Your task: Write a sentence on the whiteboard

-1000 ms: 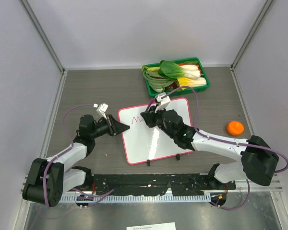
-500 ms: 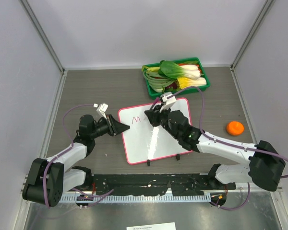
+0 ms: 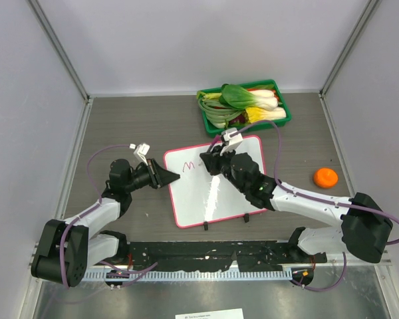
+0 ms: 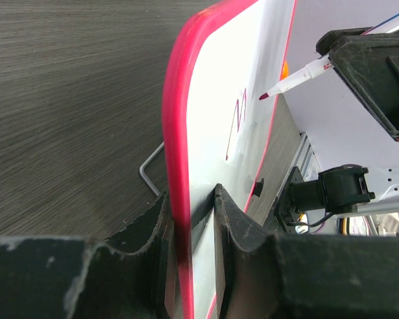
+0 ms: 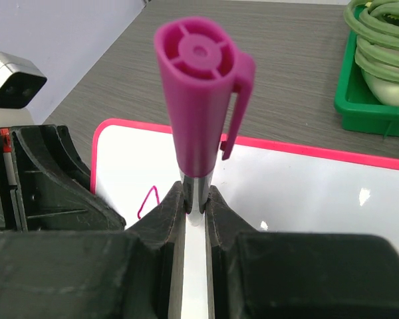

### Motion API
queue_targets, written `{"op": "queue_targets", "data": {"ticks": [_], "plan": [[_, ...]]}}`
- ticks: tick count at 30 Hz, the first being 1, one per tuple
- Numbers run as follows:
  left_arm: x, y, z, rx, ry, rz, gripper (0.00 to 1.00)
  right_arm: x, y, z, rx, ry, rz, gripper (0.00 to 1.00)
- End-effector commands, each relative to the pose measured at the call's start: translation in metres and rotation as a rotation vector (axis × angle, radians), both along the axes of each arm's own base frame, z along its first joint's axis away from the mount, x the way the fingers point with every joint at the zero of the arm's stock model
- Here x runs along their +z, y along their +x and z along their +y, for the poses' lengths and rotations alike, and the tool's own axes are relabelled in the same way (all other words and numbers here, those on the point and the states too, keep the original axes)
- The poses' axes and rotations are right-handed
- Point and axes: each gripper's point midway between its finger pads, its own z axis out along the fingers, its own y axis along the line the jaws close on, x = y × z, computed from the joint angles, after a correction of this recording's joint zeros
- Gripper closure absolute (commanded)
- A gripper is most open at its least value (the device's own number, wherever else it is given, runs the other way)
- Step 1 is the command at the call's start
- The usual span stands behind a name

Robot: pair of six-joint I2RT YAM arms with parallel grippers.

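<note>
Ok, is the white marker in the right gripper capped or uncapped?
Uncapped. The white marker shows a bare magenta tip beside the pink-framed whiteboard, and its magenta cap sits on its back end, above the right gripper.

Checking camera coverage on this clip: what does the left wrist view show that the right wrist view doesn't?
Only the left wrist view: the tip of the marker near the writing; whether it touches is unclear.
Only the right wrist view: the magenta cap on the marker's back end, and the green tray of vegetables.
Both: the left claw clamped on the pink edge of the whiteboard, the right claw shut on the marker's barrel, the whiteboard's white face and the purple zigzag stroke.
</note>
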Motion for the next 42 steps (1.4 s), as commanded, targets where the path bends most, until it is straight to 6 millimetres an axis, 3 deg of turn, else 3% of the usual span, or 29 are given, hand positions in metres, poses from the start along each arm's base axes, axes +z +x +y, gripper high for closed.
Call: {"op": "queue_targets", "data": {"ticks": [1,10,22,42], "plan": [[-0.024,0.004,0.011,0.041,0.096,-0.02,1.0,0.039,0.014,0.001,-0.06,0.105,-0.07,0.99],[-0.024,0.004,0.011,0.043,0.098,-0.022,1.0,0.028,0.02,0.006,-0.071,0.078,-0.053,0.99],[-0.023,0.003,0.011,0.042,0.099,-0.024,1.0,0.009,0.01,0.012,-0.004,0.03,-0.007,0.99],[-0.024,0.005,0.011,0.046,0.101,-0.022,1.0,-0.009,0.004,-0.006,-0.032,-0.031,0.014,0.99]]}}
